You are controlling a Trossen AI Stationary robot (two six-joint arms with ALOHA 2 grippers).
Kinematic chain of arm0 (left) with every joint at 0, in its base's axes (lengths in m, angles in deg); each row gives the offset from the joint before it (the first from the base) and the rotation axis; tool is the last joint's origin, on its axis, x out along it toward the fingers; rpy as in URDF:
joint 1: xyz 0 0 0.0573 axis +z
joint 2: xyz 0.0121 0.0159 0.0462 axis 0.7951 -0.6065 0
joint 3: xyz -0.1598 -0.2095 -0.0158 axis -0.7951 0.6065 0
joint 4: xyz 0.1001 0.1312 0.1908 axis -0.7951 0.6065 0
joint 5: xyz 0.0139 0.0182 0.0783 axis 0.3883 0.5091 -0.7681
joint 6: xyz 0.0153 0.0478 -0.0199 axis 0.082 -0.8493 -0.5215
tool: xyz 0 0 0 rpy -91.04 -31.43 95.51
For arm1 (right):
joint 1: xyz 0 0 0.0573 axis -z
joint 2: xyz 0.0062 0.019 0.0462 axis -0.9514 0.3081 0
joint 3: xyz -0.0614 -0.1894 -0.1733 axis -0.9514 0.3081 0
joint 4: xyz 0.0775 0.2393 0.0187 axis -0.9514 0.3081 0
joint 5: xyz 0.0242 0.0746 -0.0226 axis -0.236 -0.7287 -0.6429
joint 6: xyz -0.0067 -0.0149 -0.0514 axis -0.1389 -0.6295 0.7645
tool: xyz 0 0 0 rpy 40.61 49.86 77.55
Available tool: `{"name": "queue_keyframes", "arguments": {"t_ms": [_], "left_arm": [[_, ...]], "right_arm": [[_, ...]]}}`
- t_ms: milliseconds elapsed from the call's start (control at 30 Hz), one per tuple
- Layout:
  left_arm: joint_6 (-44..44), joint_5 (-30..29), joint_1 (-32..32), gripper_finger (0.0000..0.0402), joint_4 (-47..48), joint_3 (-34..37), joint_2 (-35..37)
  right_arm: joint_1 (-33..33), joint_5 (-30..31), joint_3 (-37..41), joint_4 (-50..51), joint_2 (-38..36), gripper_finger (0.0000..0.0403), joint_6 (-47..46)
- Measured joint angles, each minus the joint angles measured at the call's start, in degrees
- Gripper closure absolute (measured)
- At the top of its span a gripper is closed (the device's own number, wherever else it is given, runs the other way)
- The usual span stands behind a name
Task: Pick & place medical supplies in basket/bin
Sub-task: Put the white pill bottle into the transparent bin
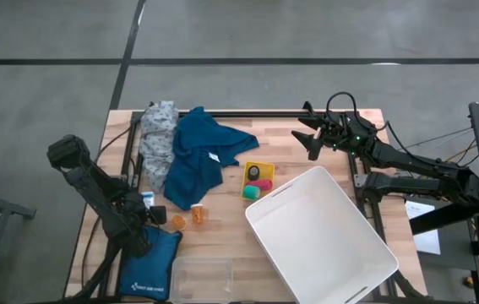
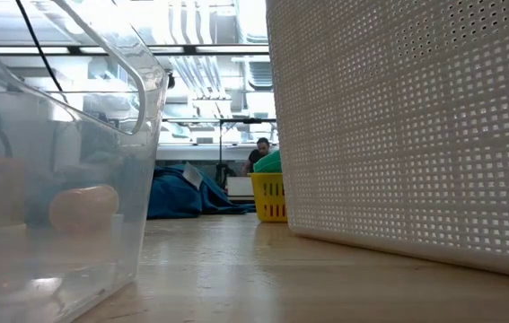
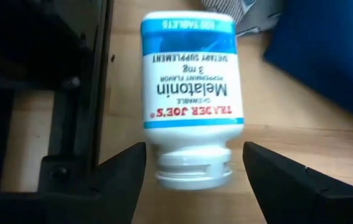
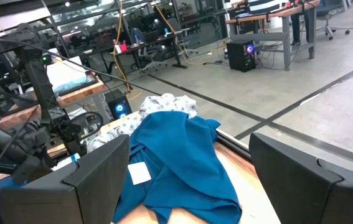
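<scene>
A white bottle [image 3: 188,93] with a blue-banded label lies on its side on the wood at the table's left, its cap [image 3: 193,169] toward my left gripper [image 3: 193,157]. That gripper is open and points steeply down, one finger on each side of the cap, not touching it. The high view shows the bottle [image 1: 148,199] beside the gripper [image 1: 143,208]. Two orange pill bottles [image 1: 188,219] lie close by. The blue cloth garment [image 1: 201,156] and the grey dotted cloth [image 1: 159,133] lie at the far left. My right gripper [image 1: 311,137] hovers open at the far right.
A small yellow basket [image 1: 266,169] holding pink, teal and dark rolls stands mid-table. A large white perforated bin [image 1: 319,236] fills the near right. A blue padded pouch [image 1: 150,263] and a clear container [image 1: 201,279] sit near the front edge. A black frame rail [image 3: 92,81] runs beside the bottle.
</scene>
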Motion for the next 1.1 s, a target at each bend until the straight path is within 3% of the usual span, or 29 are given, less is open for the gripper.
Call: {"name": "queue_keyframes", "arguments": {"t_ms": [367,833,1100], "left_arm": [[0.2,0.4,0.0,0.0135,-5.9,3.7,0.1],[-0.7,1.2,0.0,0.0218,-5.8,3.6,0.0],[-0.5,0.2,0.0,0.0206,-6.6,1.4,0.2]], "right_arm": [[0.0,0.0,0.0,0.0,0.0,0.0078,0.0],[0.0,0.0,0.0,0.0,0.0,0.0078,0.0],[0.0,0.0,0.0,0.0,0.0,0.0078,0.0]]}}
